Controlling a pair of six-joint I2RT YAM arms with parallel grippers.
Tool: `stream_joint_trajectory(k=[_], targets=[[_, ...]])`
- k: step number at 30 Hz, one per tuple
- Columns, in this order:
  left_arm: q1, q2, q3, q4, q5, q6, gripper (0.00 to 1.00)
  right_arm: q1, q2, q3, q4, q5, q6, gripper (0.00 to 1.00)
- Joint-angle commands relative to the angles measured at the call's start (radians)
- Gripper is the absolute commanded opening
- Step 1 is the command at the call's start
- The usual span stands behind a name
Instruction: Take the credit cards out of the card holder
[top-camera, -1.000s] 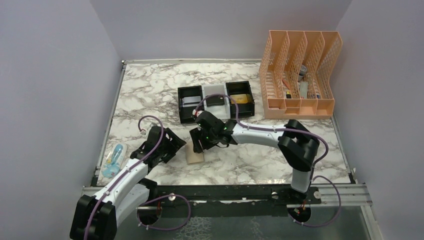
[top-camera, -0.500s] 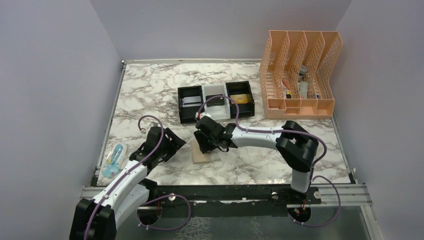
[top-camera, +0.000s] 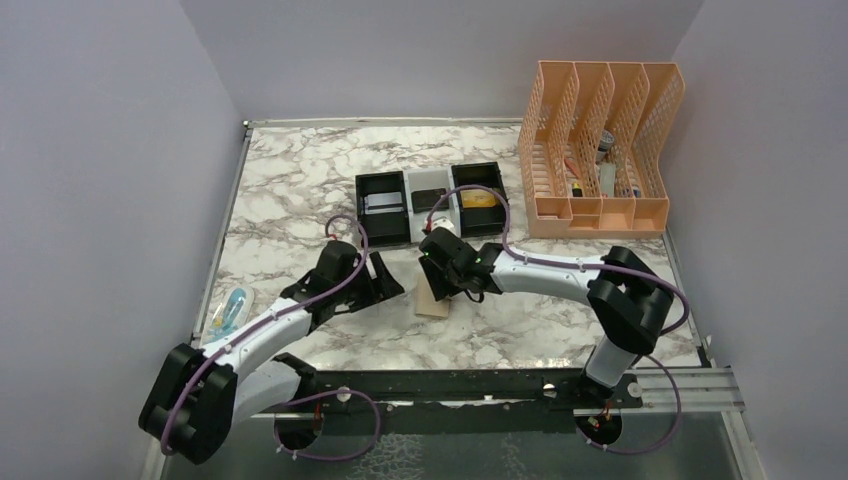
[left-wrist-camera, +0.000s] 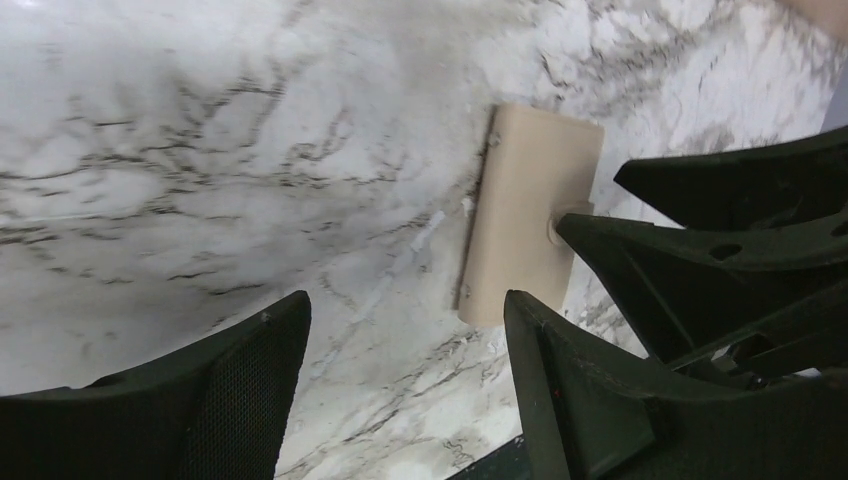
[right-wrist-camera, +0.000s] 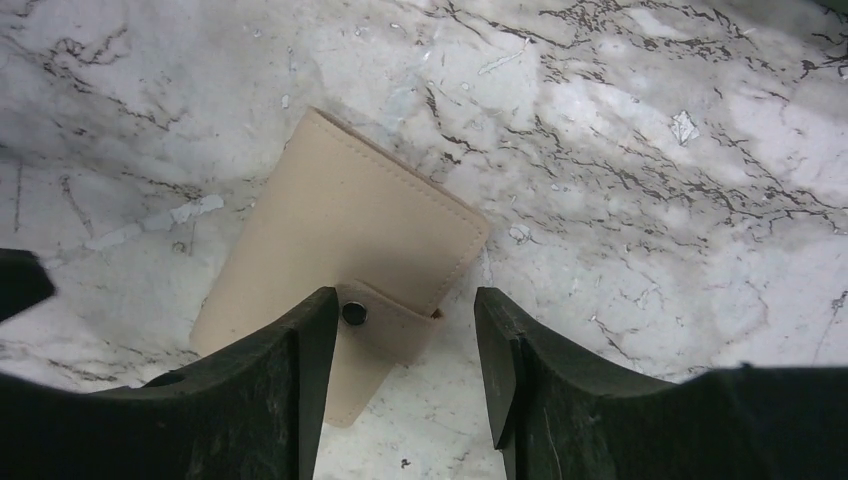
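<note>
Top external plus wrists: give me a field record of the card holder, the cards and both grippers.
holder: small flat tan card holder, folded shut, snap strap fastened, lying on marble table
cards: silvery blue-grey card, dark grey card, gold card, one in each of three small bins behind the holder
right gripper: open, fingers either side of the strap; contact unclear
left gripper: open, over bare marble, holder just ahead
holder inside: hidden
</note>
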Motion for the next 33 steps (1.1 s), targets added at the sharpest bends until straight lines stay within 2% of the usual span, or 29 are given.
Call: stream_joint_trajectory(k=[1,6,13,18,24,31,33], targets=[[-0.068,0.060,0.037,0.081,0.007,0.037,0.74,0.003,-0.060,0.048,-0.053,-0.003,-0.009,0.53],[-0.111,0.091,0.025,0.154,0.006,0.011,0.74,0.003,-0.061,0.064,-0.050,-0.059,0.034,0.49],[-0.125,0.146,0.039,0.173,0.028,0.025,0.74,0.003,0.002,0.074,-0.051,-0.095,0.103,0.43],[-0.127,0.155,0.040,0.186,0.026,0.025,0.73,0.005,0.030,0.064,-0.025,-0.114,0.102,0.36],[-0.131,0.179,0.050,0.190,0.046,0.037,0.73,0.005,0.083,0.077,-0.059,-0.055,0.098,0.33],[-0.154,0.223,0.076,0.191,0.059,0.062,0.73,0.005,0.074,0.019,-0.051,-0.026,0.091,0.33],[-0.166,0.248,0.090,0.190,0.057,0.067,0.72,0.004,0.072,0.006,-0.044,-0.025,0.088,0.31]])
